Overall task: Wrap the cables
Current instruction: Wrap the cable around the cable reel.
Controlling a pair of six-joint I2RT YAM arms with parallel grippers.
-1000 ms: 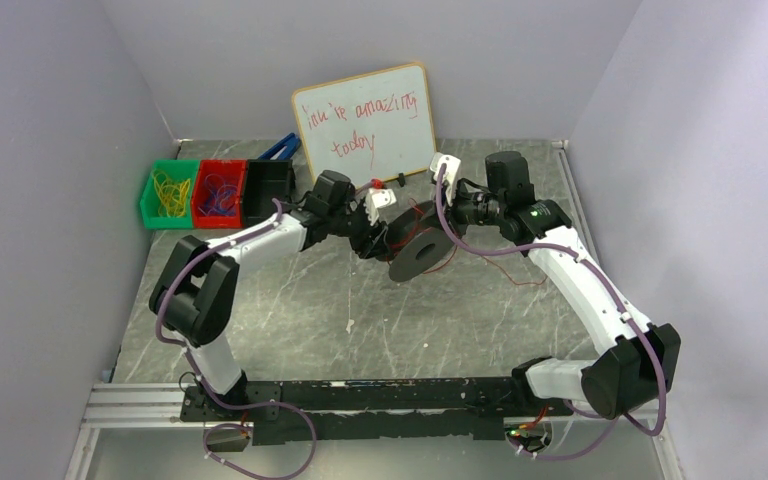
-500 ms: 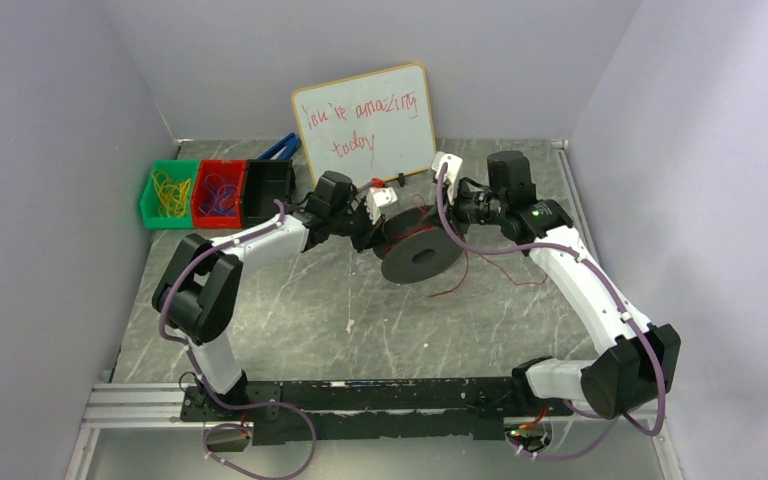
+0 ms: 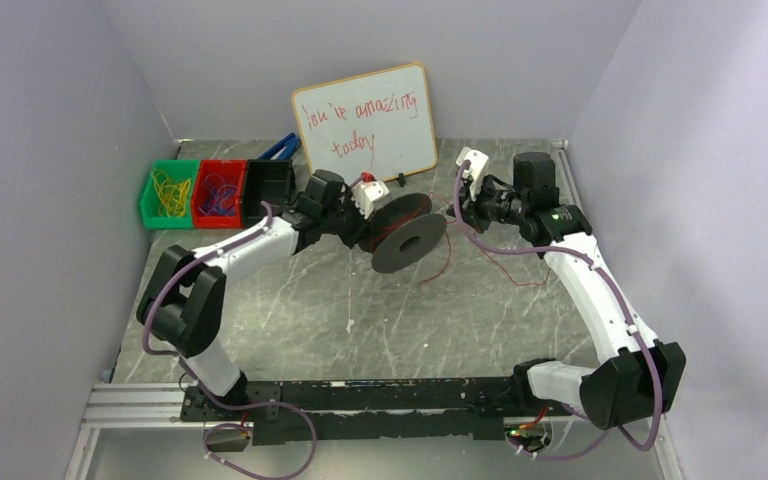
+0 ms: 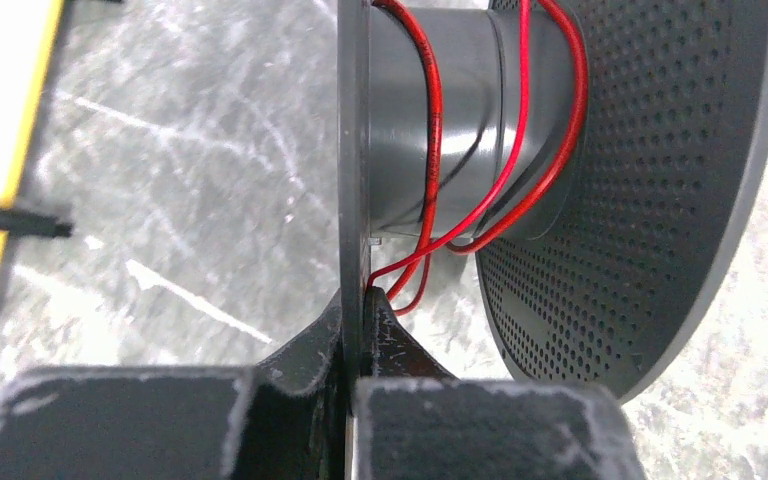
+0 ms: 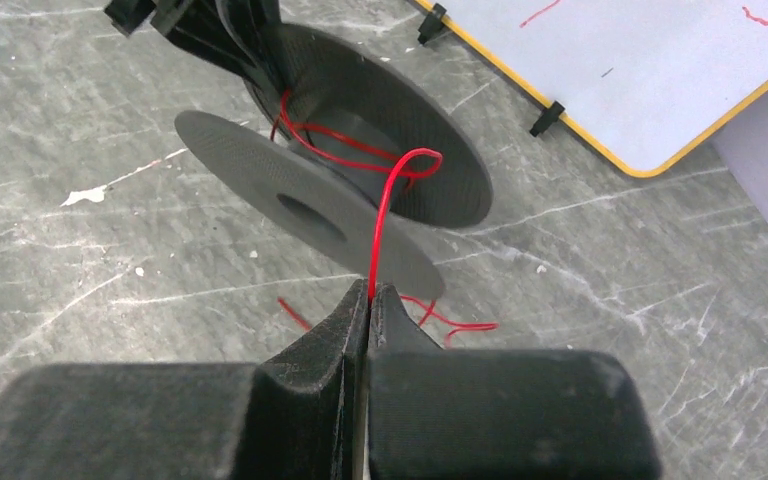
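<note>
The left arm is stretched forward and inward, with the wrist rolled so that the left gripper is set edge-on. Its jaws are closed on one thin flange of the spool, which is clamped between the fingertips. The right arm is raised, bent at the elbow and turned inward. The right gripper is pointed inward, its jaws are pressed together, and the red cable is pinched at the very tips.

Spool in the left gripper before the whiteboard; bins far left; cable on the spool, trailing to its right
</note>
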